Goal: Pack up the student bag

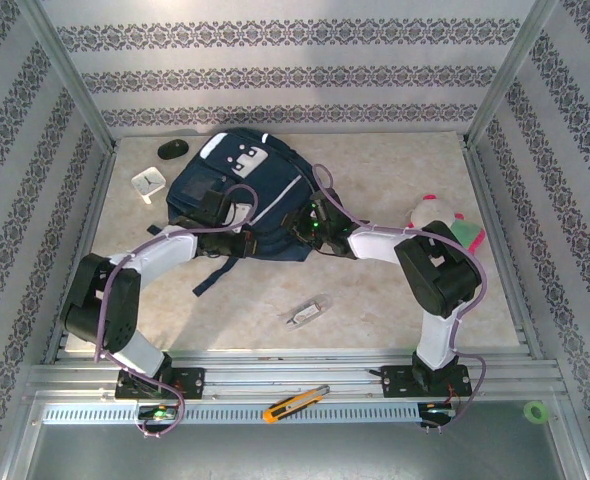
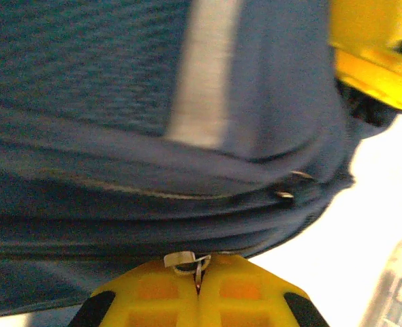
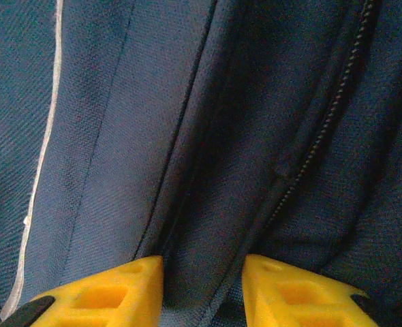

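**Student bag** (image 1: pixel 237 195): you had matt navy woven cloth, finely ribbed, with a smooth pale stripe (image 2: pixel 201 75).
**Zip pull** (image 2: pixel 198 268), lower centre of the left wrist view: shiny metal.
**Left gripper** (image 2: pixel 198 286) and **right gripper** (image 3: pixel 202 272): your fingers were smooth yellow plastic, faintly glossy.
**Table** (image 1: pixel 375 290): smooth, pale and marbled.
**Rails** (image 1: pixel 295 375), bottom of the top view: brushed metal.

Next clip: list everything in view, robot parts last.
dark navy fabric backpack: one, navy, far centre
metal zip pull: one, silver, backpack's edge
black oval object: one, black, far left
white square object: one, white, left of backpack
small clear-and-silver item: one, silvery, near centre
pink-white-green soft item: one, mixed, right side
yellow utility knife: one, yellow, near rail
green tape roll: one, green, near right corner
left arm: one, white-black, yellow jaws shut on metal zip pull
right arm: one, white-black, yellow jaws apart astride backpack fabric
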`<state>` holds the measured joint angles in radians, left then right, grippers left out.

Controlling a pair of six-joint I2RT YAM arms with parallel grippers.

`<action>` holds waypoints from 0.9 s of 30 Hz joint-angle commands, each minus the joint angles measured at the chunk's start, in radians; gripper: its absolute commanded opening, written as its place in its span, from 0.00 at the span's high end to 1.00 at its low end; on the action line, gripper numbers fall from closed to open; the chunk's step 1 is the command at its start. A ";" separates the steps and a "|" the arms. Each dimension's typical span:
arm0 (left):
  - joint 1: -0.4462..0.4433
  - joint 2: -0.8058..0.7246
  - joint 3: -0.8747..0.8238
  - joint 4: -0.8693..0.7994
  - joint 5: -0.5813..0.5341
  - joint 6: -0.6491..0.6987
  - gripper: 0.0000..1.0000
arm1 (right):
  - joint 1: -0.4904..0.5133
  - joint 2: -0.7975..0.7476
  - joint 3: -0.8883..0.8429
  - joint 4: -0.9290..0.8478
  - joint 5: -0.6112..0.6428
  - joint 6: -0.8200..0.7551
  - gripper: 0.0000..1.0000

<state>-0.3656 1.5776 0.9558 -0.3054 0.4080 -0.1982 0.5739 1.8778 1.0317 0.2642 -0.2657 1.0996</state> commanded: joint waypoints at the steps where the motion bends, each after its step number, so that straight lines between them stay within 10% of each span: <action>1: -0.078 0.000 0.005 0.111 0.093 -0.089 0.96 | 0.024 0.027 0.034 0.096 0.033 0.031 0.65; 8: -0.140 0.017 0.004 0.296 0.159 -0.114 0.87 | 0.017 0.026 0.049 0.105 0.035 0.012 0.66; 14: -0.115 -0.074 0.018 0.196 0.130 0.041 0.58 | -0.016 -0.031 0.041 0.089 -0.004 -0.086 0.64; 25: 0.043 -0.343 -0.094 0.112 0.166 0.760 0.28 | -0.068 -0.258 -0.096 0.004 -0.034 -0.292 0.58; 27: 0.069 -0.247 -0.034 -0.008 0.131 1.072 0.20 | -0.074 -0.327 -0.143 -0.001 -0.084 -0.380 0.58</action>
<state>-0.3511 1.2503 0.8894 -0.1791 0.5797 0.3962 0.5117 1.6405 0.9501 0.2882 -0.2798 0.8703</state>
